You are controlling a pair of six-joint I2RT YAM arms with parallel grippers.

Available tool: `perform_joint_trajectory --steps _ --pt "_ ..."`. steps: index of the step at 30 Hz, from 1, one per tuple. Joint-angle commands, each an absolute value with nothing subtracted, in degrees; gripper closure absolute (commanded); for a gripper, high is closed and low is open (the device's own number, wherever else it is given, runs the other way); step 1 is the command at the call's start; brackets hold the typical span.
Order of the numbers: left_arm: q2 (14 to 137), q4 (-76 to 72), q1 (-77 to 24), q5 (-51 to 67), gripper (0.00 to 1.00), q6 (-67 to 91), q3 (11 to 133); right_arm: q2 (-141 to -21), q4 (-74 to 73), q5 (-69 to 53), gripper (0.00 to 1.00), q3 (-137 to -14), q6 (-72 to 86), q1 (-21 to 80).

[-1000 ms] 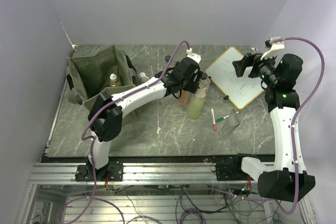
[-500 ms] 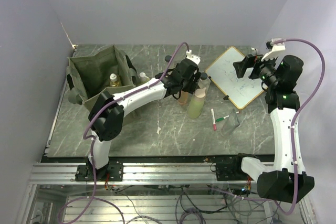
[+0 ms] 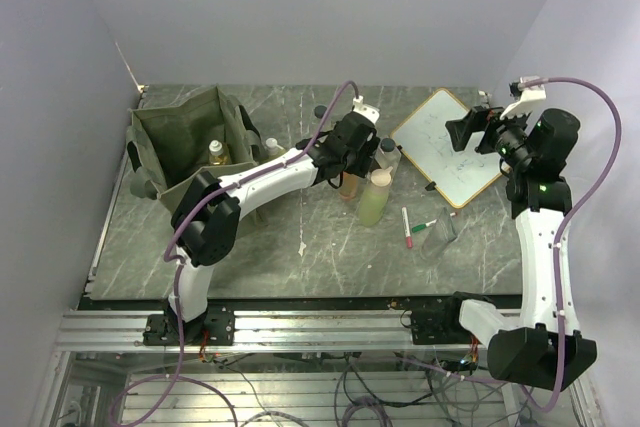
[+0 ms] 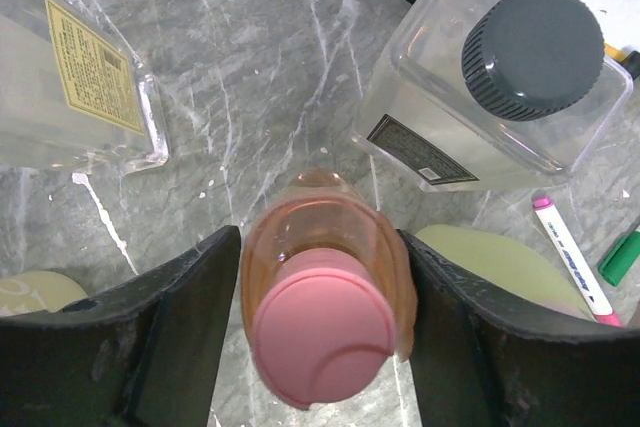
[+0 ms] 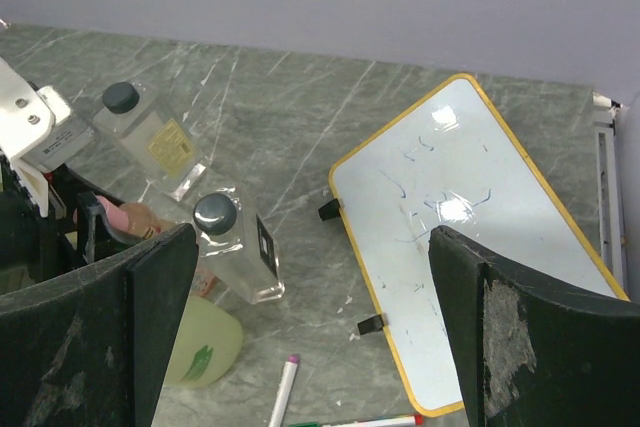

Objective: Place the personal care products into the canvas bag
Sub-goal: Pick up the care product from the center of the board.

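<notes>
My left gripper [image 4: 318,247] is closing on an orange bottle with a pink cap [image 4: 325,287], both fingers at its sides while it stands on the table [image 3: 349,187]. Close by stand a clear bottle with a black cap [image 4: 480,97] and a pale yellow-green bottle [image 3: 374,197]. Another clear bottle with a yellow label [image 4: 70,87] is to the left. The olive canvas bag [image 3: 160,132] stands open at the back left with one bottle [image 3: 215,152] inside. My right gripper [image 5: 310,267] hangs open and empty, high over the whiteboard.
A yellow-framed whiteboard [image 3: 448,145] lies at the back right. A red marker [image 3: 407,227] and a green marker [image 3: 424,226] lie in front of the bottles. The left arm stretches across from the bag's near side.
The left gripper's fingers have drawn in around the orange bottle. The right arm has barely moved.
</notes>
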State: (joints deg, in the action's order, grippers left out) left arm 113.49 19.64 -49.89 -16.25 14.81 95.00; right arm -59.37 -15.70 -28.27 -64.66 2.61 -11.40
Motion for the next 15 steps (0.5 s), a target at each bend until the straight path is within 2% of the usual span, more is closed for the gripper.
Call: perform_joint_trajectory --steps 1,8,15 --pt "114.0 16.8 -49.3 -16.0 0.31 14.2 94.4 -58.1 -14.4 -29.2 0.00 -63.6 3.6 -12.3" --pt "113.7 16.6 -49.1 -14.3 0.48 12.4 94.9 -57.9 -14.5 -29.1 0.00 -63.7 3.4 -12.5" --pt "109.7 14.6 -49.1 -12.9 0.87 4.7 94.5 -57.9 -14.2 -29.7 0.00 -63.6 3.7 -12.7"
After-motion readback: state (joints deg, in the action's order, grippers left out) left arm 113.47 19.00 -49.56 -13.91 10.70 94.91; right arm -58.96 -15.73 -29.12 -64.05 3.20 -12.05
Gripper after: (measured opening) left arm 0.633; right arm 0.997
